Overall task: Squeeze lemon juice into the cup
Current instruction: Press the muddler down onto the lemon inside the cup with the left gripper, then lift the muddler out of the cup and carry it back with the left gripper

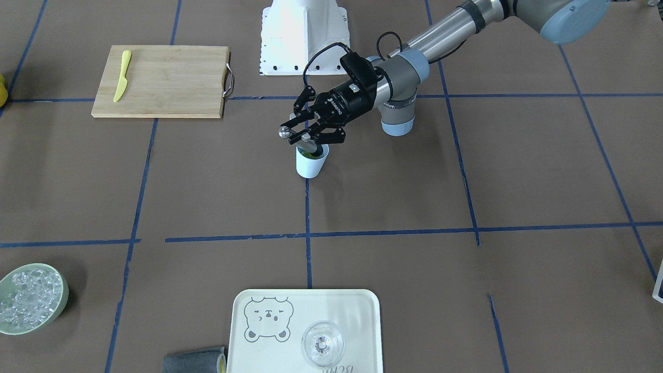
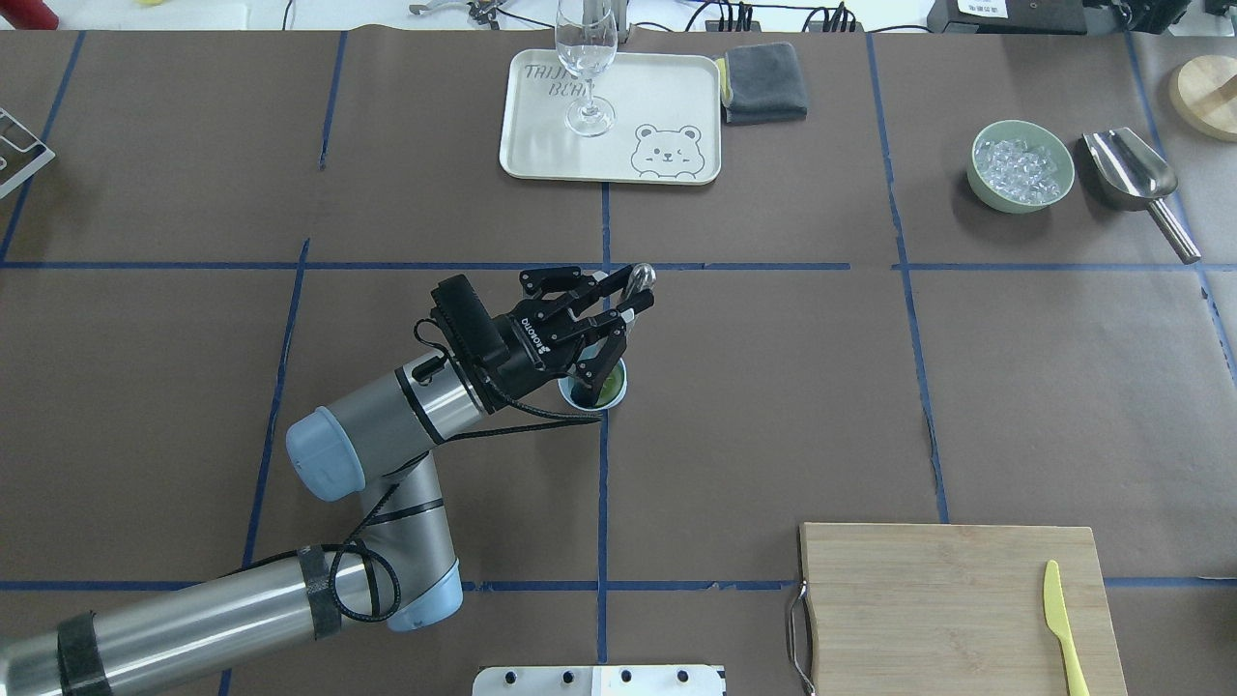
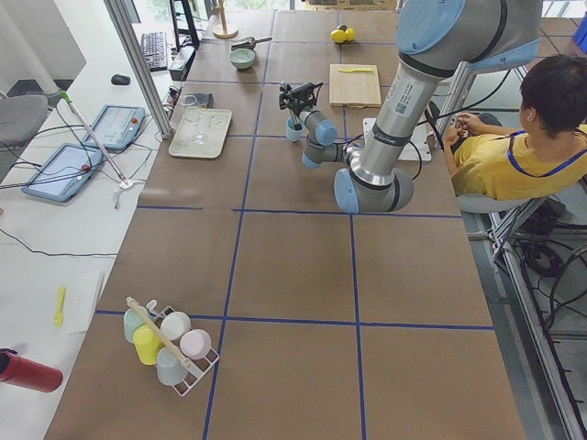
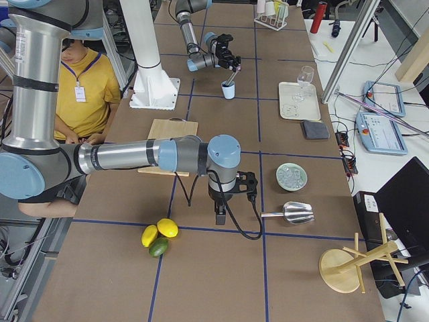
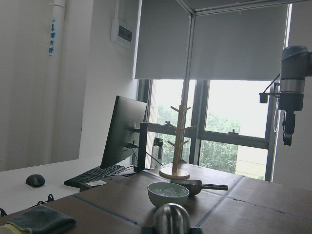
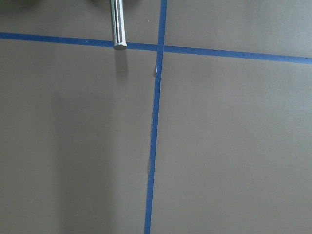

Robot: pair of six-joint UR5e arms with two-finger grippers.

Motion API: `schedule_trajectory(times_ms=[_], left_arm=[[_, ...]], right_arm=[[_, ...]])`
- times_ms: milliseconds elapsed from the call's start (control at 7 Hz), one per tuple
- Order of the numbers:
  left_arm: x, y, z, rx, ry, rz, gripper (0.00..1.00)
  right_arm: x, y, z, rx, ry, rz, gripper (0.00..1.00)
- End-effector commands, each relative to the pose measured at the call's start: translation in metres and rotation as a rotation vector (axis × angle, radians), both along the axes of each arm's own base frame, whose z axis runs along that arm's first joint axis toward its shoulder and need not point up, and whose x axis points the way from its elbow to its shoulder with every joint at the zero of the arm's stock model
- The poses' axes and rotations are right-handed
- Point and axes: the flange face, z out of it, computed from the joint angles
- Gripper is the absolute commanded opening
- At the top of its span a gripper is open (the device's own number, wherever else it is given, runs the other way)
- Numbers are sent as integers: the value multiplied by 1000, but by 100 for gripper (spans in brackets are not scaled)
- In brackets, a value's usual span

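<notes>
Lemon, a yellow-green slice (image 2: 606, 390), lay inside the small light-blue tapered plastic cup (image 1: 311, 167). Just above it, the left gripper (image 1: 311, 136) was clamped on a slim ball-ended metal rod (image 1: 284, 132) slanting into the cup. Well apart, the right gripper (image 4: 220, 215) hung near the steel scoop (image 4: 296, 212); its jaw state could not be told.

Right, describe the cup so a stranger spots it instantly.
Look mid-table, where the left hand holds a metal rod. The cup stands beneath it, on a blue tape line. It is small, light-blue and tapered, unlike the clear glass on the tray.
</notes>
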Motion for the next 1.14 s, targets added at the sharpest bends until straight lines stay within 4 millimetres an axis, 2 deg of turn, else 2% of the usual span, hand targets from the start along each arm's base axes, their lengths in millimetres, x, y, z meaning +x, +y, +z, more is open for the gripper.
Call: schedule_trajectory(times_ms=[0,143,286,429,571,714,1000], left_arm=[[-30,-10,-27,-6,94,10,0],[-41,-15,-38,-33,125,35,0],[-47,-19,-58,-73,49,25,0],[-50,-22,-75,-133,-70,15,0],[-49,-31,-81,-210,-225,-4,0],[-43,-41,-81,-274,-349,-19,0],[-28,-62,-61,-394,-578,-49,0]], right_arm=[[0,0,0,0,0,0,100],[0,0,0,1,0,-1,100],[0,0,0,2,0,-2,100],[0,1,1,0,-2,-3,100],[0,1,1,-1,-2,-3,100],[0,1,1,-1,-2,-3,100],[0,1,1,-1,-3,-3,100]])
